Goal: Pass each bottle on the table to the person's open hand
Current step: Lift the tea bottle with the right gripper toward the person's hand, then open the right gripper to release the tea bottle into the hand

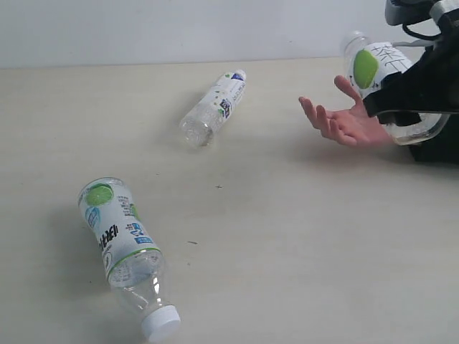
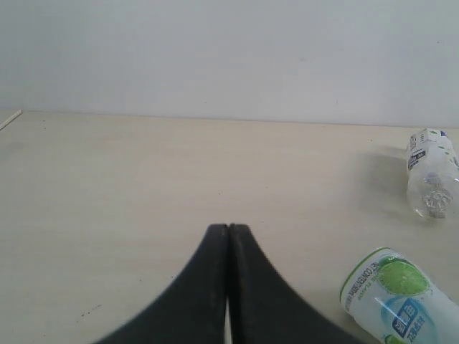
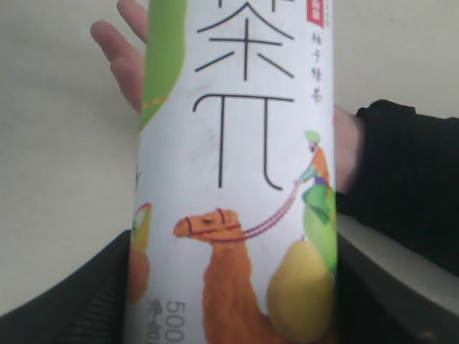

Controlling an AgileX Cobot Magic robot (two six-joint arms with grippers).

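The right gripper (image 1: 403, 102) has its jaws spread around a bottle with a camel on its label (image 1: 370, 66), one black finger pressing on each side of the body, so it is pinched and lifted clear of the table (image 1: 287, 236). In the right wrist view the white label fills the picture: large dark characters, a green patch, an orange camel led by a small figure, and a yellow pear. The bottle hangs tilted, its upper end leaning toward the far edge of the table. Just beside it is the person's hand (image 1: 346, 123), palm up with fingers spread, the thumb rising in front of the label; whether skin touches plastic cannot be told. A black sleeve (image 3: 409, 172) covers the wrist. The left gripper (image 2: 228, 231) has its jaws pressed together with nothing between them, and it is held well up over bare table. Two more bottles lie on their sides well apart from the hand. A slim bottle (image 1: 214, 106) lies near the middle at the far side, its white cap pointing away. A wide bottle (image 1: 122, 240) with a green fruit on its label lies at the near left, its white cap toward the front edge. A pale wall (image 2: 229, 57) rises behind the table.
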